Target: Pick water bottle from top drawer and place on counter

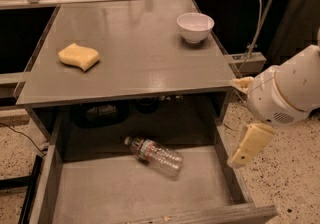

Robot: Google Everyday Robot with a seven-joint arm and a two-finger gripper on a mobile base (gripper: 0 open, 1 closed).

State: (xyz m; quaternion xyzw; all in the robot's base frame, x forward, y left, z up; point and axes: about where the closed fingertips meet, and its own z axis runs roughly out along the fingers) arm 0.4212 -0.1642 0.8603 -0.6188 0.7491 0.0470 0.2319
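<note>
Water bottle (155, 154) in top drawer (112, 194); tool (248, 144) apart, outside.

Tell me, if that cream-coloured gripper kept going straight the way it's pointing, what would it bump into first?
Probably the right side wall of the top drawer: the gripper hangs just beside it, pointing down and slightly left. Depth is unclear; the water bottle lies well left.

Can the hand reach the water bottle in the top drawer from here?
Probably yes. The water bottle lies on its side in the open top drawer, seemingly forward of the counter edge, nothing over it. The hand hangs outside the drawer's right wall and would have to clear that wall first.
</note>
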